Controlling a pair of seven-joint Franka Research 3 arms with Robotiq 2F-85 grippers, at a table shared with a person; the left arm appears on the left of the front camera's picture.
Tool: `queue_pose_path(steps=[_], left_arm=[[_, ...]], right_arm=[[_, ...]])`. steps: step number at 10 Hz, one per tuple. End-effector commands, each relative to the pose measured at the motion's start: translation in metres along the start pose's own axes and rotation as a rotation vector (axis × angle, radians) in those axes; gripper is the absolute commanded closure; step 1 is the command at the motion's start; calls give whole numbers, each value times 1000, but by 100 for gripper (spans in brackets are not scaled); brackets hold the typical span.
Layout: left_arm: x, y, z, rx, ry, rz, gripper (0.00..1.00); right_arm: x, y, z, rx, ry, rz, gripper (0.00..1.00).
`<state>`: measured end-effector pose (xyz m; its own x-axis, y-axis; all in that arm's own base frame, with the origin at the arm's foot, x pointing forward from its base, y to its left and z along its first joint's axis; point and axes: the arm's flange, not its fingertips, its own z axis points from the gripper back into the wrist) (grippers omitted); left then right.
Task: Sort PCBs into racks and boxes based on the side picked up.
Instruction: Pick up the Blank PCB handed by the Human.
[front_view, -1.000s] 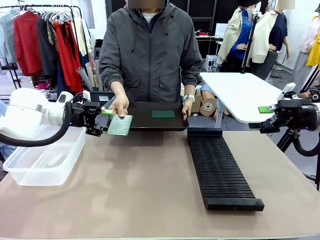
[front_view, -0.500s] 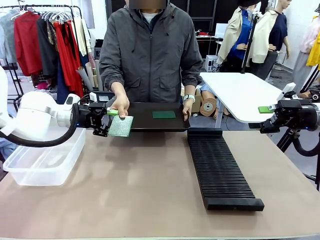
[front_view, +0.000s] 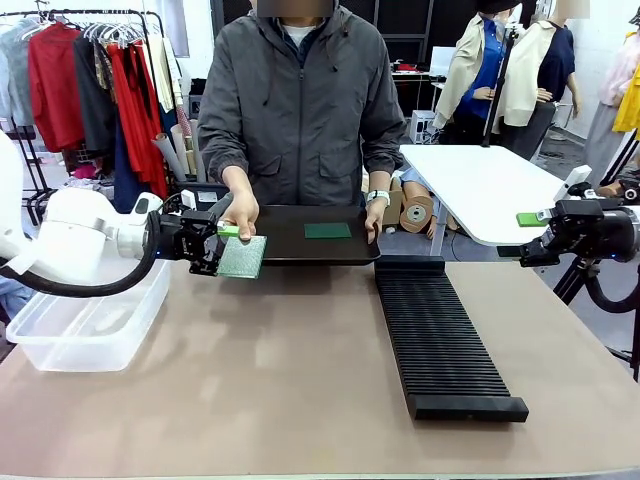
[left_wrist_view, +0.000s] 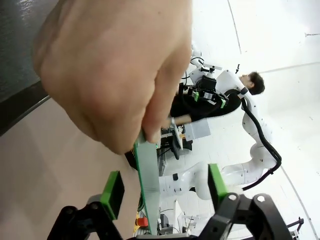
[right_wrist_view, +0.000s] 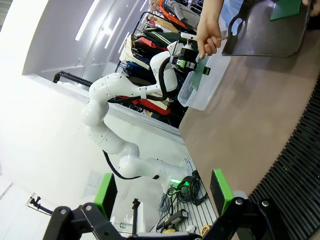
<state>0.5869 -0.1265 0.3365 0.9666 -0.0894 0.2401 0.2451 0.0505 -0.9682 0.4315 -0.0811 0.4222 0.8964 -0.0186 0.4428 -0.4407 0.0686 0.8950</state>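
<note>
Above table (front_view: 300, 400), left fingers (left_wrist_view: 112, 192) gape around PCB (left_wrist_view: 148, 185) (hand (left_wrist_view: 110, 75) hides top); right fingers (right_wrist_view: 106, 192) wide.

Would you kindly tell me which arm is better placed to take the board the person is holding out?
Left. The left gripper has its open jaws either side of the PCB in the person's hand, pads not yet touching. The right gripper hangs open far off, beyond the rack.
</note>
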Motion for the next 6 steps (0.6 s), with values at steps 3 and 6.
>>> queue_pose_path(steps=[3,6], left_arm=[[5,-4,1,15,-2,18,98],[5,-4,3,23,2,26,100]], right_arm=[[2,1,1,-1,0,9,0],[2,1,1,-1,0,9,0]])
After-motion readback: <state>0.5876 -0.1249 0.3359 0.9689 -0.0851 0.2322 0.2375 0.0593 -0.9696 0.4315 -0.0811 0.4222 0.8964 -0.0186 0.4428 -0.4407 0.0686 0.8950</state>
